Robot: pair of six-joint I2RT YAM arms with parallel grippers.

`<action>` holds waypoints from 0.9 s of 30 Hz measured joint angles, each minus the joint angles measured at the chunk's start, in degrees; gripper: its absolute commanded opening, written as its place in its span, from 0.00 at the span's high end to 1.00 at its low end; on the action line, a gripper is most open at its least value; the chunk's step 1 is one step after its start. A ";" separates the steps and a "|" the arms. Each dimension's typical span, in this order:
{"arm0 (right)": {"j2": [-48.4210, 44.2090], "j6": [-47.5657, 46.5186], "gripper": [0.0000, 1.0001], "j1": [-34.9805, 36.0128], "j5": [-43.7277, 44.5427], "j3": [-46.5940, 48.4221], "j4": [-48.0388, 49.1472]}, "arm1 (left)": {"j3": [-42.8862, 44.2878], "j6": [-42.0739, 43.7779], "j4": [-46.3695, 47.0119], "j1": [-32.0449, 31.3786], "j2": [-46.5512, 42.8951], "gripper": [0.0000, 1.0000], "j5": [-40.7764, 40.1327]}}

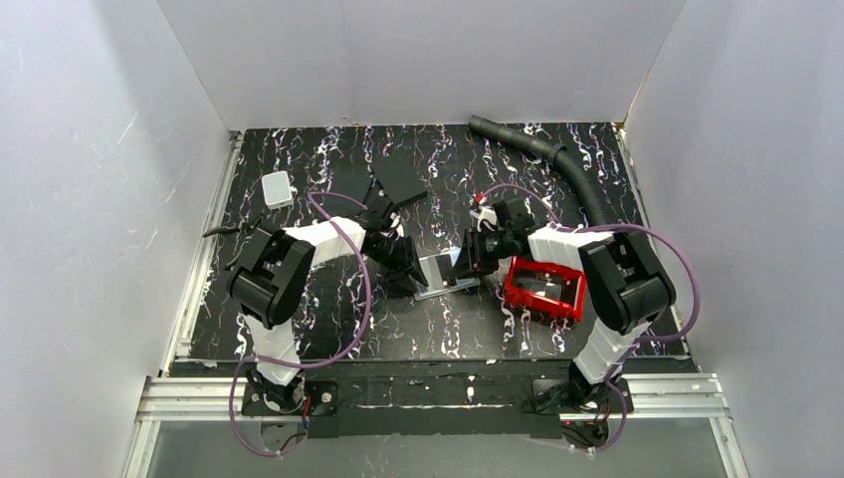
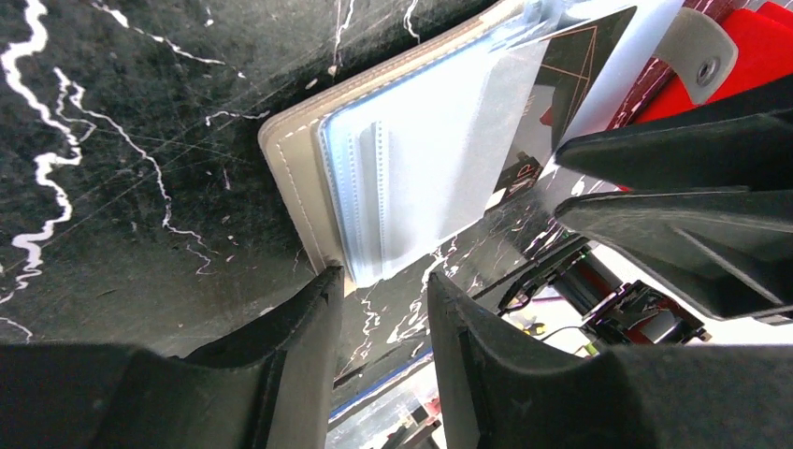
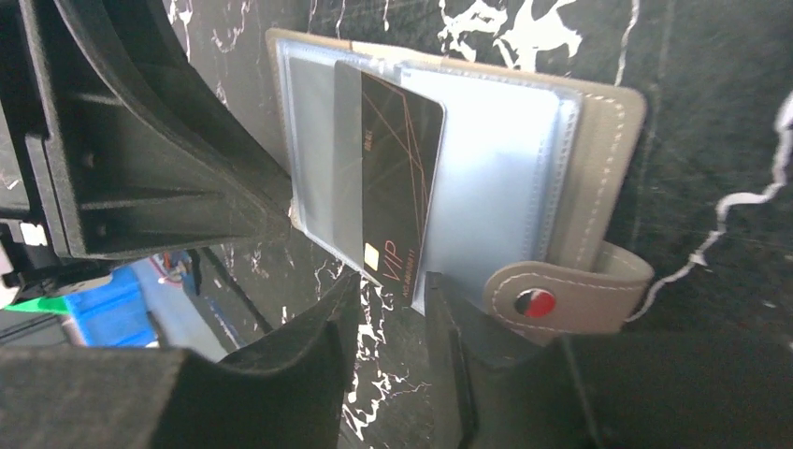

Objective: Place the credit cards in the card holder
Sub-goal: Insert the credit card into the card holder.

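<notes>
We log card holder (image 3: 598, 140) open flat on counter (image 1: 299, 159), between both pincers. Black VIP credit card (image 3: 393, 168) half inside clear sleeve (image 3: 496, 159), lower end sticking out toward right pincer (image 3: 391, 304). Right pincer narrowly parted, gripping nothing. Left pincer (image 2: 383, 281) likewise, at holder's corner. Risk: holder unpinned, so push on skewed card may slide holder or buckle sleeve.
</notes>
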 measured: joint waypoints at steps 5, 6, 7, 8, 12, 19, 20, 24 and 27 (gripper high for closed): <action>-1.31 -3.56 0.56 0.00 4.90 3.80 -6.43 | -0.11 0.66 -0.35 0.02 -0.35 0.71 -0.72; -1.31 -4.13 0.57 0.00 5.49 4.31 -6.97 | -0.11 0.92 -0.55 0.02 -0.37 0.72 -1.05; -1.29 -4.59 0.58 0.00 6.14 4.90 -7.76 | -0.11 1.09 -0.74 0.04 -0.37 0.73 -1.36; -1.29 -5.05 0.58 0.00 6.58 5.35 -8.28 | -0.11 1.22 -0.90 0.09 -0.37 0.73 -1.53; 0.22 -6.54 0.59 0.00 7.96 8.22 -9.42 | -0.11 1.40 -1.01 0.26 -0.37 0.73 -1.77; 3.61 -7.17 0.61 0.00 7.89 9.73 -8.83 | -0.11 1.46 -1.03 0.28 -0.37 0.73 -1.95; 3.72 -7.19 0.62 0.02 7.74 9.86 -8.79 | -0.11 1.53 -1.03 0.28 -0.37 0.73 -1.95; 5.09 -7.23 0.65 0.20 6.99 11.06 -8.33 | -0.11 1.64 -1.03 0.28 -0.35 0.73 -1.97; 6.32 -7.37 0.68 0.76 6.62 12.26 -7.63 | -0.11 1.68 -1.03 0.31 -0.35 0.73 -1.97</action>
